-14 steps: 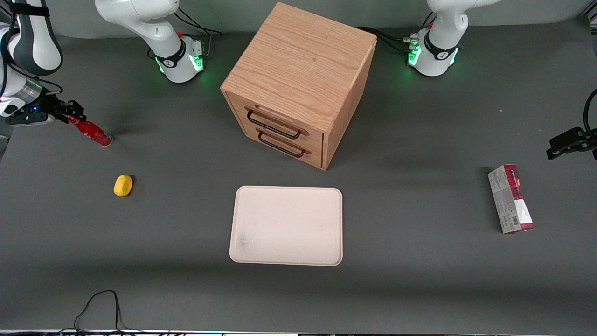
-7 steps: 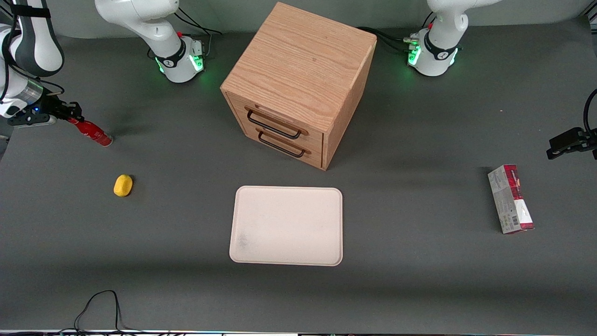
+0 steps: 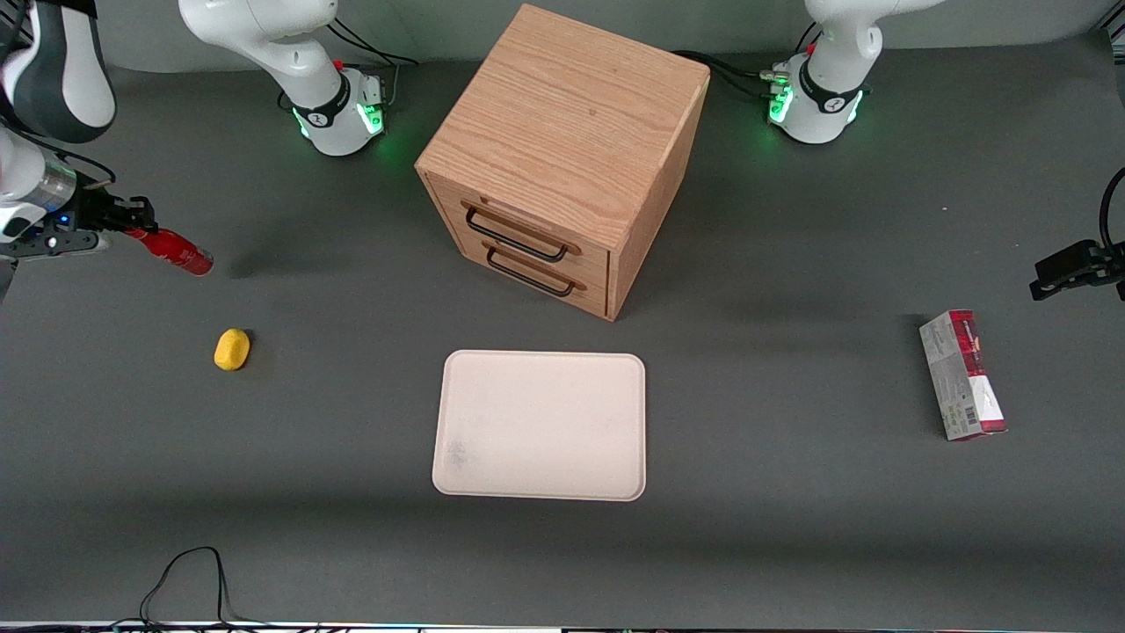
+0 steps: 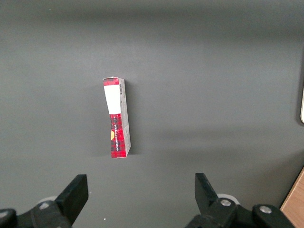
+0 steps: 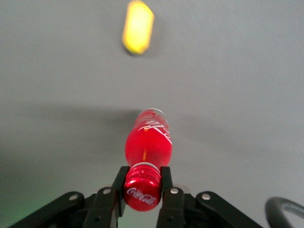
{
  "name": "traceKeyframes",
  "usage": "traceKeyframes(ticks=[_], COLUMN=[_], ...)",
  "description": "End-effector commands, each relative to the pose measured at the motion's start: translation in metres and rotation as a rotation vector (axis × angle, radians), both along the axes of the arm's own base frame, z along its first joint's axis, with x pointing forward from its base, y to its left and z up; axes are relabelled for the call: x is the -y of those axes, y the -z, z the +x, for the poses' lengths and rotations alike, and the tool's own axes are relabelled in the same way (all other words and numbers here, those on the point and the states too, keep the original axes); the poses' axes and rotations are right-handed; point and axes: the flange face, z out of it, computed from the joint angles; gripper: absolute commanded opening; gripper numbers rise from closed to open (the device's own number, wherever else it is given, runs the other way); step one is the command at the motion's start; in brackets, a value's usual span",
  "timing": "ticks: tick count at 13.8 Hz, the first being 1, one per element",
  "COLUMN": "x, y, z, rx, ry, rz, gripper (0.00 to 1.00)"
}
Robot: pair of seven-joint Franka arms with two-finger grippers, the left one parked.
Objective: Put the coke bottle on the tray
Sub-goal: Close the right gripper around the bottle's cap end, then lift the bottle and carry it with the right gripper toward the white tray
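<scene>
The coke bottle (image 3: pixel 174 251) is a small slim red bottle with white lettering, at the working arm's end of the table. My gripper (image 3: pixel 132 225) is shut on its red cap and holds it nearly upright, base lower than cap, just above the table. In the right wrist view the fingers (image 5: pixel 166 181) clamp the cap on both sides and the bottle body (image 5: pixel 147 141) points away from the camera. The cream tray (image 3: pixel 540 425) lies flat in the middle of the table, in front of the wooden drawer cabinet, well away from the bottle.
A wooden two-drawer cabinet (image 3: pixel 562 158) stands farther from the front camera than the tray. A small yellow object (image 3: pixel 232 349) lies on the table near the bottle, also in the right wrist view (image 5: pixel 137 27). A red-and-grey carton (image 3: pixel 961 375) lies toward the parked arm's end.
My gripper has closed on the bottle and lifted it slightly; its base has come off the table while the cap stays gripped.
</scene>
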Motion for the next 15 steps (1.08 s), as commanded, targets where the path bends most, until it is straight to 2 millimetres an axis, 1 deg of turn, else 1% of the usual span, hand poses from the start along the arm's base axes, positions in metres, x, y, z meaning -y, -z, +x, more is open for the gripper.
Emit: traceKeyframes(ticks=[1, 2, 4, 5, 6, 7, 8, 9, 10, 11, 12, 14, 15], x=[-0.054, -0.074, -0.109, -0.131, -0.155, -0.175, -0.198, -0.228, -0.259, -0.283, -0.309, -0.350, -0.372], y=[-0.084, -0.111, -0.158, -0.176, -0.191, -0.197, -0.203, -0.207, -0.201, -0.185, -0.170, -0.133, -0.109], z=[0.061, 0.082, 0.119, 0.135, 0.149, 0.162, 0.173, 0.183, 0.193, 0.207, 0.220, 0.244, 0.254], rx=[-0.030, -0.033, -0.003, 0.020, 0.040, 0.049, 0.067, 0.092, 0.102, 0.103, 0.117, 0.164, 0.182], ry=[0.007, -0.004, -0.024, -0.042, -0.072, -0.085, -0.096, -0.111, -0.120, -0.118, -0.135, -0.189, -0.218], rz=[-0.006, 0.001, 0.010, 0.020, 0.030, 0.036, 0.042, 0.049, 0.060, 0.067, 0.093, 0.142, 0.140], gripper=[0.00, 0.00, 0.00, 0.00, 0.01, 0.04, 0.04, 0.04, 0.04, 0.05, 0.08, 0.12, 0.12])
